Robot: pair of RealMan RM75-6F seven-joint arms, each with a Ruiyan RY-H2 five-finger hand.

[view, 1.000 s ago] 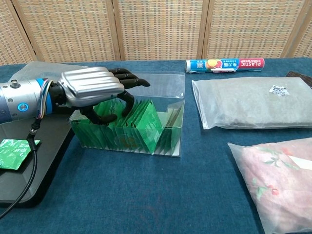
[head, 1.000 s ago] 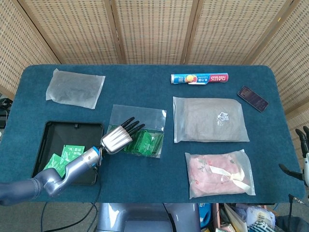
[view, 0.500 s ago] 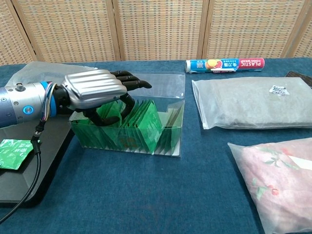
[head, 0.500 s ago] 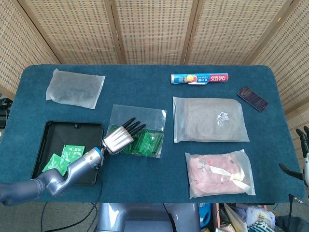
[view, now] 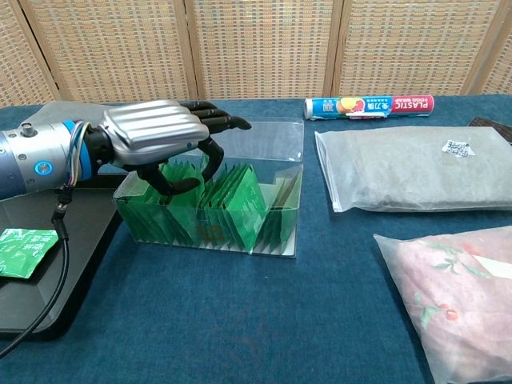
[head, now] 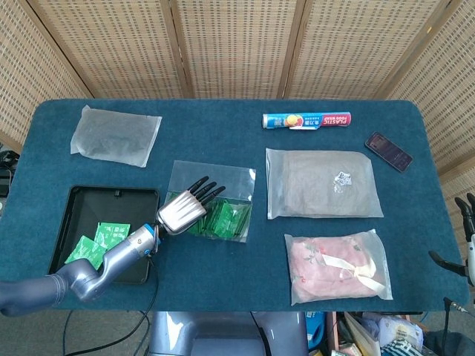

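A clear plastic box [head: 211,178] [view: 210,228] stands left of the table's middle, with a row of green packets [head: 226,220] [view: 232,204] upright inside. My left hand [head: 183,209] [view: 156,136] hovers over the box's left end, palm down and fingers spread forward, with the thumb curved down toward the packets. A green packet shows between its thumb and fingers. To its left lies a black tray [head: 104,204] [view: 80,240] holding a few green packets [head: 100,241] [view: 22,250]. My right hand [head: 466,241] shows only at the far right edge, off the table, fingers apart and holding nothing.
A plastic wrap roll [head: 306,120] [view: 372,106] lies at the back. A dark phone [head: 388,150] is at the back right. A grey bagged cloth [head: 321,183] [view: 408,168] and a pink bagged cloth [head: 338,265] [view: 456,288] lie right of the box. Another bag [head: 115,135] sits back left.
My left hand has stayed at about the same height over the box, fingers still spread. The right hand has not moved.
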